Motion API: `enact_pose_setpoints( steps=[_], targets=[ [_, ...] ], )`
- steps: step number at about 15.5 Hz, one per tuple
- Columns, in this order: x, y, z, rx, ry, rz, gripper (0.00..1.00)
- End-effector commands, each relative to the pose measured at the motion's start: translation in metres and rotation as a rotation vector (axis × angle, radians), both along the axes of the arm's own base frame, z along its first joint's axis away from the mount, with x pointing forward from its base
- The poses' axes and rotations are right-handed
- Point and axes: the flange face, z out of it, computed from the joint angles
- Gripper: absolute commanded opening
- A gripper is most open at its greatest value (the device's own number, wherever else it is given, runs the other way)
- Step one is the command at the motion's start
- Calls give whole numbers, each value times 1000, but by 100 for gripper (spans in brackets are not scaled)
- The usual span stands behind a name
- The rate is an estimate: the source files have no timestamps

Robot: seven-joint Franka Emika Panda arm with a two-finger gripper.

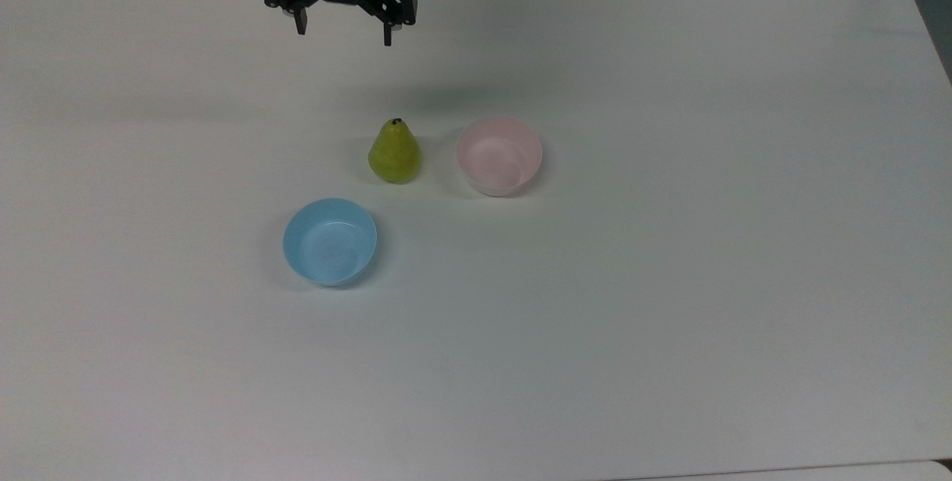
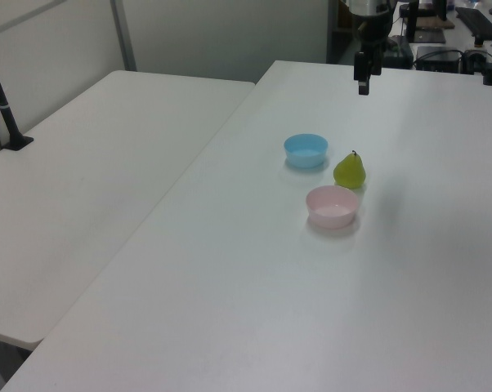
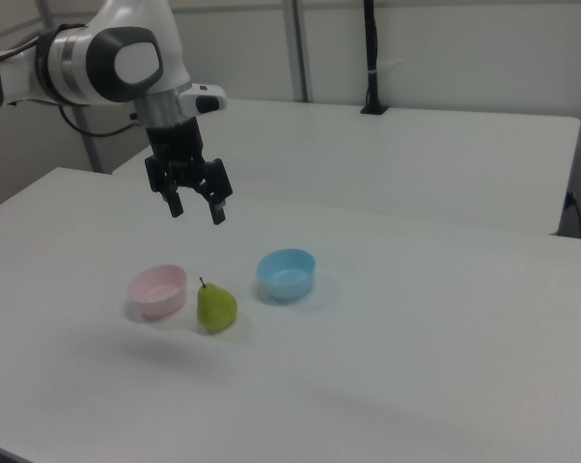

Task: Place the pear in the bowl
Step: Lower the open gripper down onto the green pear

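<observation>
Gripper (image 1: 343,29) hangs high over the desk (image 1: 669,317) near its far edge in the top view, jaws spread, holding nothing, likely staged to descend. Pear (image 1: 395,152) stands upright mid-desk, stem up, just beside the pink bowl (image 1: 499,155), not touching. Pink bowl holds nothing; blue bowl (image 1: 329,241), nearer the front edge, likewise.

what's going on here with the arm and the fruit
A robot arm's gripper hangs open above the white table, holding nothing. The pear stands upright on the table, untouched, between a pink bowl and a light blue bowl. In the top view the pink bowl sits just right of the pear, with a small gap. Both bowls look empty, so the pear has not yet been picked up.
</observation>
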Motion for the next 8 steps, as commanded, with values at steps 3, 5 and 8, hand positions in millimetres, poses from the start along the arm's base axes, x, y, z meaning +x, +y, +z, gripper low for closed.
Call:
enact_pose_setpoints(
  steps=[3, 5, 8],
  targets=[
    [4, 3, -7, 11, 4, -6, 100],
    [4, 3, -9, 11, 10, 5, 100],
    [10, 8, -30, 8, 51, 47, 100]
  ],
)
